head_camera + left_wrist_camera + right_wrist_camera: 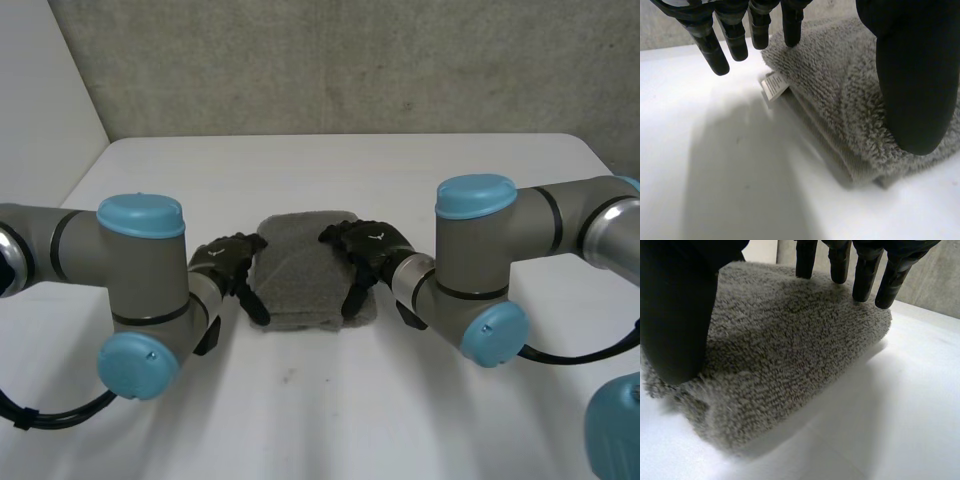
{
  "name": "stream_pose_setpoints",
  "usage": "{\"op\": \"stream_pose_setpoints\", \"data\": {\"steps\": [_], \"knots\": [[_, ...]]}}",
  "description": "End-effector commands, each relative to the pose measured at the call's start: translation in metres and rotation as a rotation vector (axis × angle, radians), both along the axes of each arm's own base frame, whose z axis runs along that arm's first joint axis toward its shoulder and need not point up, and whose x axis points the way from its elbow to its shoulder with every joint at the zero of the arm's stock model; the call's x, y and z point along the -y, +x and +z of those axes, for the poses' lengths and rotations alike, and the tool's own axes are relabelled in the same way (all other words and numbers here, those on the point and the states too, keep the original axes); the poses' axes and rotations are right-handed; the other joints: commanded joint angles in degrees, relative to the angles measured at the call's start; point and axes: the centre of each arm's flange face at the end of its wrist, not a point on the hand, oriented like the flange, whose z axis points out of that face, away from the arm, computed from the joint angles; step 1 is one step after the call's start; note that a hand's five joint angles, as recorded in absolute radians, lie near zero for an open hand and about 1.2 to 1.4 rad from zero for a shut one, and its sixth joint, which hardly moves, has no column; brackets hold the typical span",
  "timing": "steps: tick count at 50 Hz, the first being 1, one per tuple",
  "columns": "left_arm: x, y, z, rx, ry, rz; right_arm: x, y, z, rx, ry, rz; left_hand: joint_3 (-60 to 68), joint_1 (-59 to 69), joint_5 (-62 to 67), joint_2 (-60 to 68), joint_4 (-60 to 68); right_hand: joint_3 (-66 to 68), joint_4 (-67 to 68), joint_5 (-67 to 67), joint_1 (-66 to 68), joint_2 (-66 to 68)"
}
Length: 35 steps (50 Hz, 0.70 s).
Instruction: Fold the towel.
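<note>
Soft, even overhead light (dim shade beside the towel (pixel 790 355))

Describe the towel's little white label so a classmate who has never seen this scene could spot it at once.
On the white table, a folded grey towel lies between the black left hand and right hand. On its edge by the left hand, a small label pokes out between the layers. It is the one smooth white scrap against fluffy grey cloth.

Lab-like space: white table (pixel 330 420), grey concrete wall (pixel 350 60).
</note>
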Motion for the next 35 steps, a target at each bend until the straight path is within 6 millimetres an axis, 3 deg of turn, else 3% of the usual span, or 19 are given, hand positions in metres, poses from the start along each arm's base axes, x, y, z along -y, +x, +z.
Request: {"op": "stream_pose_setpoints", "data": {"steps": [1,3,5,6,7,8,9,10,11,12,13,14,15,16,18,20,22,25,35], "knots": [[-0.006,0.001,0.004,0.004,-0.003,-0.015,0.005,0.001,0.004,-0.029,-0.044,-0.019,0.68,0.60,-1.12,0.59,0.77,0.35,0.02,-3.15,-0.39,0.28],[-0.007,0.001,0.012,-0.005,-0.019,-0.017,0.005,0.001,0.012,-0.022,-0.056,-0.021,0.51,0.43,-1.29,0.42,0.60,0.35,0.02,-3.15,-0.39,0.28],[-0.008,0.000,0.021,-0.016,-0.040,-0.020,0.003,-0.002,0.039,0.009,-0.101,-0.028,0.34,0.26,-1.46,0.25,0.43,0.35,0.02,-3.15,-0.39,0.28],[-0.008,0.000,0.034,-0.032,-0.069,-0.021,0.003,-0.002,0.039,0.009,-0.102,-0.028,0.34,0.26,-1.46,0.25,0.43,0.35,0.02,-3.15,-0.39,0.28],[-0.009,0.000,0.049,-0.051,-0.104,-0.020,0.003,-0.005,0.058,0.031,-0.136,-0.036,0.17,0.10,-1.62,0.09,0.27,0.35,0.02,-3.15,-0.39,0.28],[-0.009,0.000,0.049,-0.051,-0.104,-0.020,0.003,-0.005,0.058,0.031,-0.136,-0.036,0.17,0.09,-1.62,0.09,0.26,0.35,0.02,-3.15,-0.39,0.28],[-0.011,0.001,0.067,-0.072,-0.142,-0.019,0.001,-0.009,0.076,0.054,-0.168,-0.042,0.17,0.09,-1.62,0.09,0.26,0.35,0.02,-3.15,-0.39,0.28],[-0.011,0.001,0.067,-0.072,-0.142,-0.019,0.001,-0.017,0.094,0.073,-0.203,-0.062,0.17,0.09,-1.62,0.09,0.26,0.35,0.02,-3.15,-0.39,0.28],[-0.011,0.004,0.084,-0.092,-0.181,-0.013,0.001,-0.017,0.094,0.073,-0.203,-0.063,0.17,0.09,-1.62,0.09,0.26,0.35,0.02,-3.15,-0.39,0.28],[-0.013,0.007,0.102,-0.114,-0.221,-0.010,0.005,-0.028,0.115,0.098,-0.255,-0.103,0.17,0.09,-1.62,0.09,0.26,0.35,0.02,-3.15,-0.39,0.28],[-0.014,0.007,0.102,-0.114,-0.222,-0.010,0.007,-0.039,0.135,0.125,-0.312,-0.145,0.17,0.09,-1.62,0.09,0.26,0.35,0.02,-3.15,-0.39,0.28],[-0.016,0.010,0.120,-0.138,-0.264,-0.005,0.007,-0.039,0.135,0.125,-0.313,-0.145,0.17,0.09,-1.62,0.09,0.26,0.35,0.02,-3.15,-0.39,0.28],[-0.018,0.016,0.136,-0.156,-0.302,0.007,0.009,-0.050,0.150,0.147,-0.363,-0.190,0.17,0.09,-1.62,0.09,0.26,0.35,0.02,-3.15,-0.39,0.28],[-0.018,0.016,0.136,-0.156,-0.302,0.007,0.009,-0.050,0.151,0.147,-0.363,-0.191,0.17,0.09,-1.62,0.09,0.26,0.35,0.02,-3.15,-0.39,0.28],[-0.018,0.025,0.151,-0.169,-0.339,0.028,0.007,-0.072,0.177,0.180,-0.448,-0.279,0.17,0.09,-1.62,0.09,0.26,0.35,0.02,-3.15,-0.39,0.28],[-0.023,0.045,0.180,-0.194,-0.416,0.073,0.005,-0.082,0.187,0.188,-0.475,-0.313,0.17,0.09,-1.62,0.09,0.26,0.35,0.02,-3.15,-0.39,0.28],[-0.023,0.045,0.180,-0.194,-0.417,0.073,0.003,-0.091,0.192,0.187,-0.485,-0.345,0.17,0.09,-1.62,0.09,0.26,0.35,0.02,-3.15,-0.39,0.28],[-0.030,0.065,0.203,-0.214,-0.480,0.116,-0.003,-0.107,0.186,0.147,-0.465,-0.393,0.17,0.09,-1.62,0.09,0.26,0.35,0.02,-3.15,-0.39,0.28],[-0.046,0.072,0.192,-0.211,-0.456,0.086,-0.013,-0.113,0.175,0.092,-0.455,-0.391,0.17,0.09,-1.62,0.09,0.26,0.35,0.02,-3.15,-0.39,0.28]]}}
